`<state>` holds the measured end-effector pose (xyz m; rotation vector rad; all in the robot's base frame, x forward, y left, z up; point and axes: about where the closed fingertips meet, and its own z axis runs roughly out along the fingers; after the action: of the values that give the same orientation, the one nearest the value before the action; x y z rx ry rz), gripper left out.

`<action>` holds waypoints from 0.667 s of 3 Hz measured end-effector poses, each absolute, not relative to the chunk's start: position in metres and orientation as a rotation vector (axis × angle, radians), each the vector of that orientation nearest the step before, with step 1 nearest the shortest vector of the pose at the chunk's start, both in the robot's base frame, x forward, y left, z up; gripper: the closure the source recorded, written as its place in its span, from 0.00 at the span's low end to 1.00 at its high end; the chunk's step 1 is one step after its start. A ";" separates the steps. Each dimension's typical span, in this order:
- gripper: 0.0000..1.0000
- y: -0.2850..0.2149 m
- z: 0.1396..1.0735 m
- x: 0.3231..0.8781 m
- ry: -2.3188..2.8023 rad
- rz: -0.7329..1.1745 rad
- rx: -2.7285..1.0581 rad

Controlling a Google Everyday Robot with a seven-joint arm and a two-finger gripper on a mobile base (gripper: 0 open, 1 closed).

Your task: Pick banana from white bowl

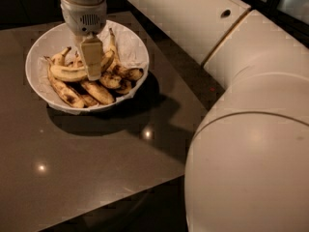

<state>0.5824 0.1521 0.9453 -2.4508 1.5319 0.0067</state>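
Banana (65,73), long, curved and clean yellow, lies left-to-right in the wide white bowl (131,41) at upper left, its right end hidden behind your cream gripper (91,70); clamped or not, you cannot tell.

A cream gripper (91,62) is seen over the white bowl (131,38), where a yellow banana (65,73) is laid among brown-spotted bananas (99,92) on a brown table (96,168).

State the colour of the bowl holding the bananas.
The bowl is plain white, clearest in the camera view; the gripper hangs over its bananas.
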 end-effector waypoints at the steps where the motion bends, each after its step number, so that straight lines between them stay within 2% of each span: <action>1: 0.27 0.160 0.928 0.585 1.532 0.033 -2.492; 2: 0.28 0.164 0.913 0.587 1.537 0.062 -2.519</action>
<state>0.5873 0.1645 0.9127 -2.5192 1.5367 0.0618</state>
